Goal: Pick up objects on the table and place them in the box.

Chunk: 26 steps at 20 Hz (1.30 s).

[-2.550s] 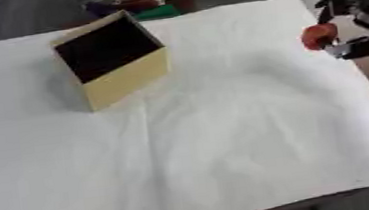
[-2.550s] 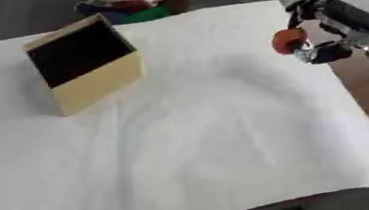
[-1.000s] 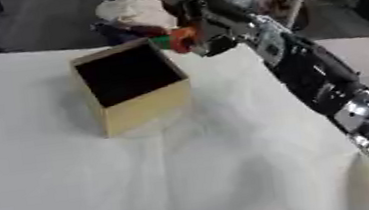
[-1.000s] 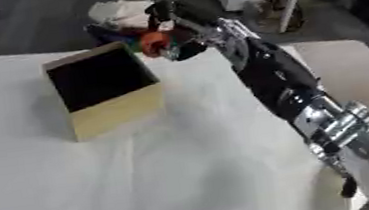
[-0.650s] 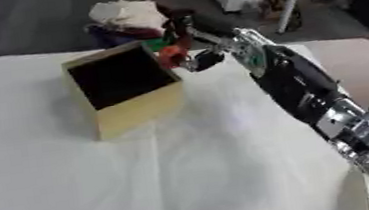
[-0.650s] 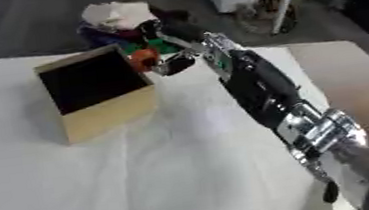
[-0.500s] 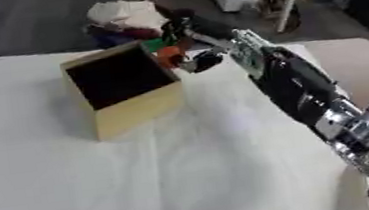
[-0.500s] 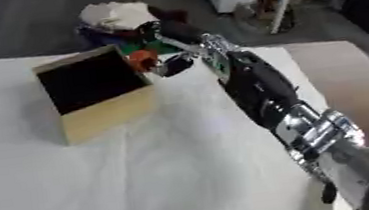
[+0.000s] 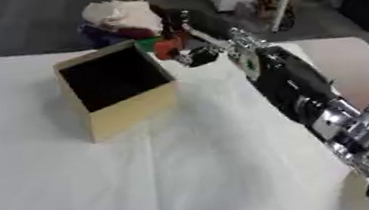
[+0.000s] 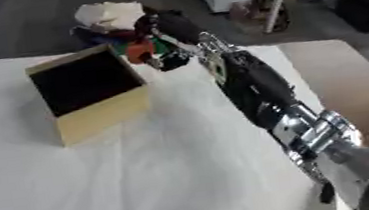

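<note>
Red object (image 9: 166, 48), orientation unclear, pinched in right hand (image 9: 188, 51) fingers beside the box (image 9: 119, 93) rim.

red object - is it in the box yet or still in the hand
Still in the hand: the red object sits in the right hand's curled fingers at the box's far right corner, above its rim, not inside the dark opening.

The red object (image 9: 166, 48) in the right hand (image 9: 188, 51) is blurred, its shape unclear beside the box (image 9: 120, 93).

Right hand (image 9: 188, 51) grips a red object (image 9: 161, 45) at the open box (image 9: 119, 93)'s 2 o'clock corner — over the white-draped bench (image 9: 144, 182).
</note>
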Motion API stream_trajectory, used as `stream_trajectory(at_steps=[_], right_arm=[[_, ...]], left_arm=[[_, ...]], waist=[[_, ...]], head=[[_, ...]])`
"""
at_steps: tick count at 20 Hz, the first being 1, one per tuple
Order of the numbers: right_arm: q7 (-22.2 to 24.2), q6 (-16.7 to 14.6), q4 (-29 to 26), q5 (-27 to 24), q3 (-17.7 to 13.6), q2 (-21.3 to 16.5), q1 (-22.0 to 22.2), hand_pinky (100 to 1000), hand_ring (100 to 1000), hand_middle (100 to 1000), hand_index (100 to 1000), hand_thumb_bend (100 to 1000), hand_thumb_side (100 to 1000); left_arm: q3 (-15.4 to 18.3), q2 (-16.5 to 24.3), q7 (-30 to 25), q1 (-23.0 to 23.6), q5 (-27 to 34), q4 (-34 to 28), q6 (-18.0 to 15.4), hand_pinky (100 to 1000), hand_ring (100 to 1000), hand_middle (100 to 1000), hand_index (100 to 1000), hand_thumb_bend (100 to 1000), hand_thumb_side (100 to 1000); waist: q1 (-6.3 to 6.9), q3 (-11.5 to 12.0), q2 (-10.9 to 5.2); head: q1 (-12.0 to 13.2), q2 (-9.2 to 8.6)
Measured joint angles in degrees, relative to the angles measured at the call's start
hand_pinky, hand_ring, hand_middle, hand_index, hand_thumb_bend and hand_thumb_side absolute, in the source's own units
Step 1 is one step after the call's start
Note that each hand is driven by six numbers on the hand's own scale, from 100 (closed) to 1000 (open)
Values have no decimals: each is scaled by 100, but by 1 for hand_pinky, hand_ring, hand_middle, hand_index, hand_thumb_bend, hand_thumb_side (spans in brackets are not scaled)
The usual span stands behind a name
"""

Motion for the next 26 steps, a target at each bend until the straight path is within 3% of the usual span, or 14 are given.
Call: stream_trajectory(at_steps=[5,11,12,13,17,24,26], right_arm=[[22,-137,-412,-4,115,-1,-59,788,820,648,444,100,111],[429,-310,-494,-20,236,156,-148,798,854,678,469,100,163],[504,-340,-488,-19,247,193,-160,798,857,680,476,100,129],[572,-368,-464,-18,262,226,-161,798,860,685,503,100,184],[789,-452,-331,28,288,393,-173,801,871,699,573,100,194],[843,-411,-244,427,334,553,-210,832,916,772,854,100,226],[896,-335,-216,612,338,564,-206,840,917,785,896,100,236]], left_arm=[[0,1,-1,0,3,0,-1,789,659,614,866,100,783],[0,1,-11,-29,26,0,-19,788,658,615,866,100,781],[0,1,-14,-31,29,0,-25,788,658,615,866,100,794],[0,1,-17,-32,31,0,-31,788,658,615,866,100,781],[0,1,-14,-39,46,0,-40,788,658,614,866,100,781],[0,1,-13,-40,50,0,-40,788,659,614,866,100,782],[0,1,-13,-40,50,0,-39,788,659,614,866,100,782]], waist=[[-13,6,-42],[-40,80,-99],[-40,80,-99],[-40,84,-99],[-40,105,-100],[-40,102,-100],[-40,95,-101]], head=[[-11,2],[-63,2],[-69,2],[-76,2],[-82,2],[-50,2],[-46,2]])
